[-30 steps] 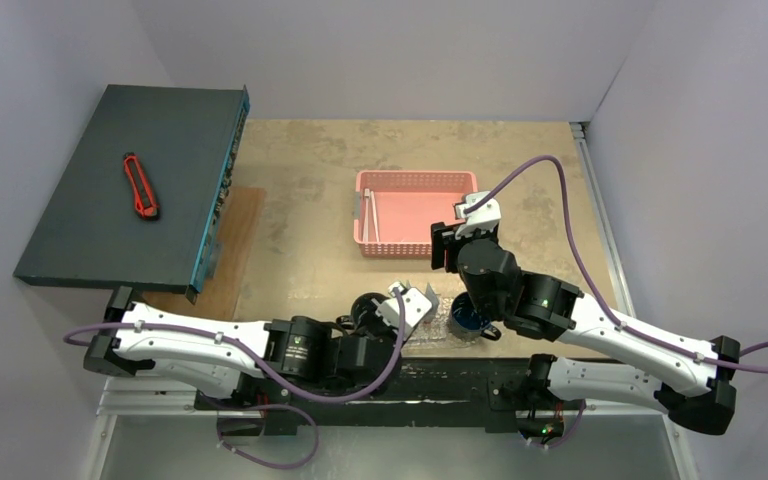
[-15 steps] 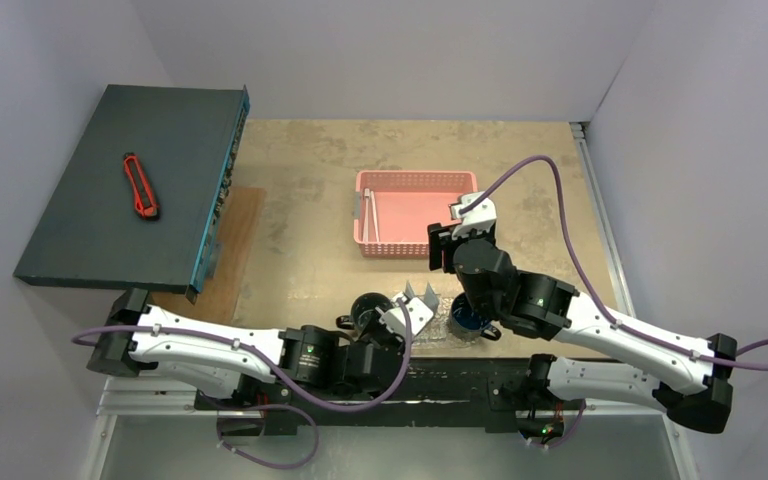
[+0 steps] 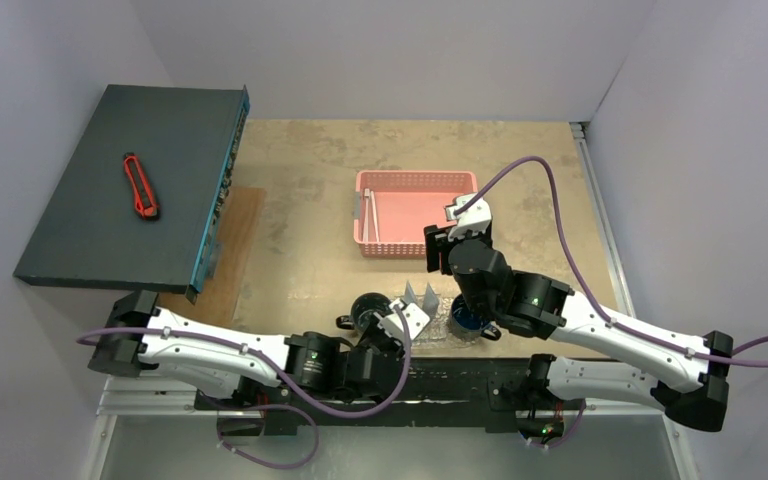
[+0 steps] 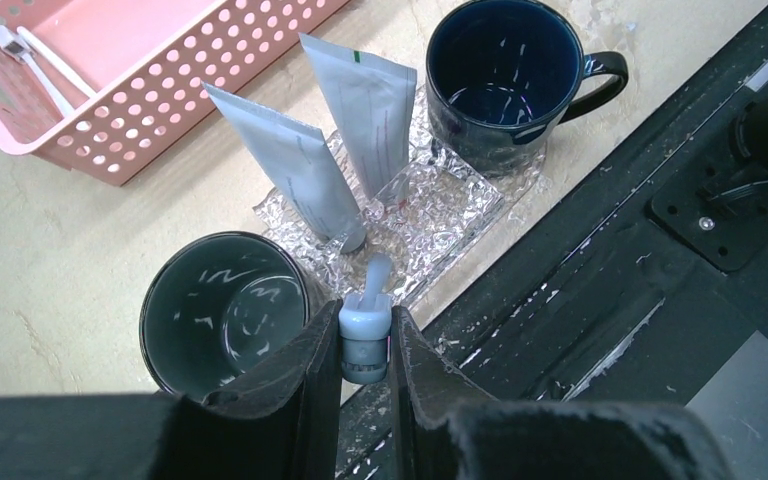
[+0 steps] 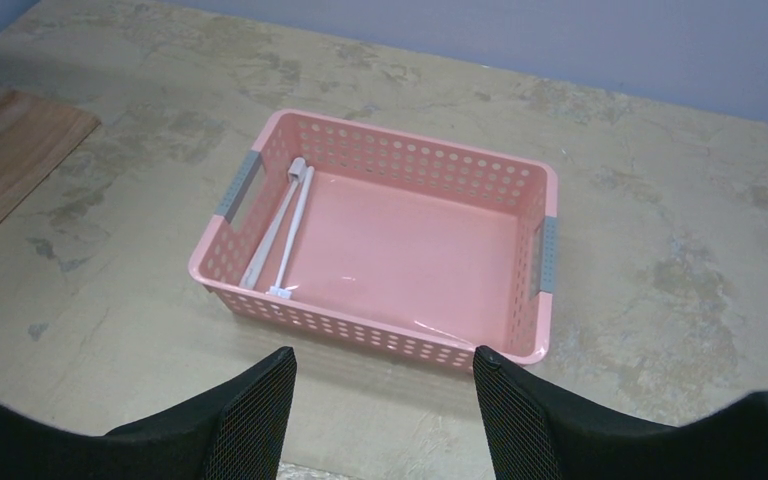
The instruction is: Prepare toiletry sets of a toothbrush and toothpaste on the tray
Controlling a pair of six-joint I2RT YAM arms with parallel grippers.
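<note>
My left gripper [image 4: 365, 345] is shut on a slim pale-blue toothbrush [image 4: 365, 322] that points down, over the near edge of the clear bumpy tray [image 4: 440, 210] and just right of the dark green mug [image 4: 222, 312]. Two silvery tubes [image 4: 295, 165] [image 4: 370, 105] stand cap-down on the tray. The blue mug [image 4: 505, 75] sits at its far right end. My right gripper [image 5: 385, 400] is open and empty, well above the table in front of the pink basket [image 5: 390, 330]. In the top view the left gripper [image 3: 401, 321] is at the near edge and the right gripper [image 3: 438, 242] is by the basket.
Two pale toothbrushes [image 5: 285, 225] lie at the left side of the pink basket. A dark box [image 3: 120, 195] with a red utility knife [image 3: 140, 186] stands at far left over a wooden board [image 3: 230, 250]. The black base rail [image 4: 600, 270] runs just in front of the tray.
My left gripper has come down a little with the toothbrush, beside the green mug. The right gripper has hardly moved.
</note>
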